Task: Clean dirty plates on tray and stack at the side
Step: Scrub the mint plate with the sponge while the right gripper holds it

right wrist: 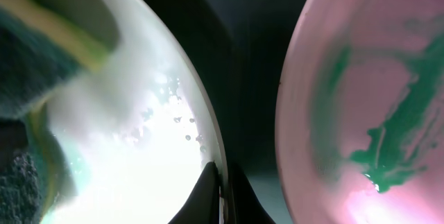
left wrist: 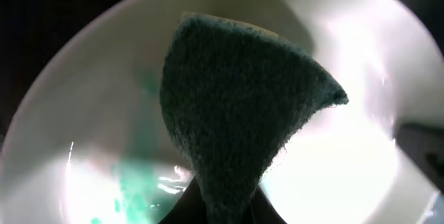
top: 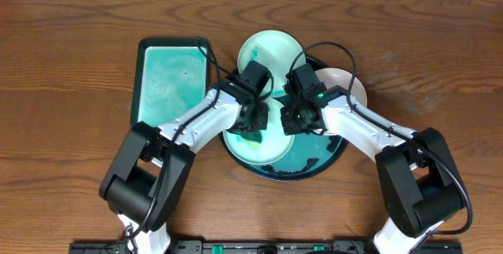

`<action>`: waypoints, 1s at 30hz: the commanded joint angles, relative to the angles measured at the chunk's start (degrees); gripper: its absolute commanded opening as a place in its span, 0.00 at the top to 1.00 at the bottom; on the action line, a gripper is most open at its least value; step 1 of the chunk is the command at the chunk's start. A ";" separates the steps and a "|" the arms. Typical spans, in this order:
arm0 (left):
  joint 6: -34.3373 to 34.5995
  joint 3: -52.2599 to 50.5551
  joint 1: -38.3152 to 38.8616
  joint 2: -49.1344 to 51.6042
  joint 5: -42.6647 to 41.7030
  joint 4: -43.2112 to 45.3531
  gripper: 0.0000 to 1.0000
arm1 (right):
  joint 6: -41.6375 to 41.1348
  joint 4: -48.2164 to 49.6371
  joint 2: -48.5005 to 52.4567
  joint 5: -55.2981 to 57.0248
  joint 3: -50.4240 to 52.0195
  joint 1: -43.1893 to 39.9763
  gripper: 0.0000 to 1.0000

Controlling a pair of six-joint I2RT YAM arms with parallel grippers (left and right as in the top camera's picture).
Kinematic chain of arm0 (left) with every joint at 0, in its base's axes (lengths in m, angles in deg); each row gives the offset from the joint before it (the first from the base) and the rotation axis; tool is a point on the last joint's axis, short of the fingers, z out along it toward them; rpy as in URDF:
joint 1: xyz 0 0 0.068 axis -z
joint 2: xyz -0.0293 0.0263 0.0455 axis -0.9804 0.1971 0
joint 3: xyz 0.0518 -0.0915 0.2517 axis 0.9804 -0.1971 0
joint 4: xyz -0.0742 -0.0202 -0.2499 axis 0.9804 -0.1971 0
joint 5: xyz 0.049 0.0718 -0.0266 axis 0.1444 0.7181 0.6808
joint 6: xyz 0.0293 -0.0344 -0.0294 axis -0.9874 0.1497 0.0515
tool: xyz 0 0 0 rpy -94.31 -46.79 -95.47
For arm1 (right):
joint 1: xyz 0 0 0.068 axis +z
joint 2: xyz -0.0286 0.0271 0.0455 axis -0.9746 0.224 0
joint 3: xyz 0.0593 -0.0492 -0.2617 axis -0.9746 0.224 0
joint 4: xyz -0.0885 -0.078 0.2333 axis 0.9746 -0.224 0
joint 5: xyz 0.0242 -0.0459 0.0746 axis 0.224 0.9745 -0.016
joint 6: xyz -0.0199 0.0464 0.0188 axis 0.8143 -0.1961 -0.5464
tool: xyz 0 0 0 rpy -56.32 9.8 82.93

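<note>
Wide wood tabletop (top: 63,49); sponge (left wrist: 236,106) in left tool (top: 254,128), plate (right wrist: 152,148) rim in right tool (right wrist: 223,189).

Both robot arms share one look: glossy white link shells set between chunky matte-black joint housings. The white-and-black left arm (top: 196,124) has a bulky, rounded black shoulder block (top: 141,179), and the white-and-black right arm (top: 365,124) has its twin (top: 420,183). Thin black cables run along them. One loops off the left wrist (top: 214,59), and another arcs wide (top: 339,49) over the right wrist, where a small green indicator light (top: 320,94) glows on the black housing. The angular black left gripper (top: 253,130) and matching black right gripper (top: 295,119) end in dark, tapered fingers (right wrist: 205,196). A black base rail (top: 259,247) spans the near edge, with small pale and green marks along it.
</note>
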 commanded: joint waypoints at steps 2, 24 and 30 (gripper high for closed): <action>4.24 0.22 -1.95 0.24 -12.94 2.62 0.93 | 0.13 -1.27 1.97 1.77 0.81 -0.13 0.99; 7.08 -8.55 -2.01 0.48 34.27 2.71 0.92 | 0.33 -1.29 1.97 1.77 0.81 -0.13 0.99; 6.34 -7.48 -2.01 -0.81 39.15 3.02 0.93 | 0.33 -1.31 1.97 2.10 0.81 -0.13 0.99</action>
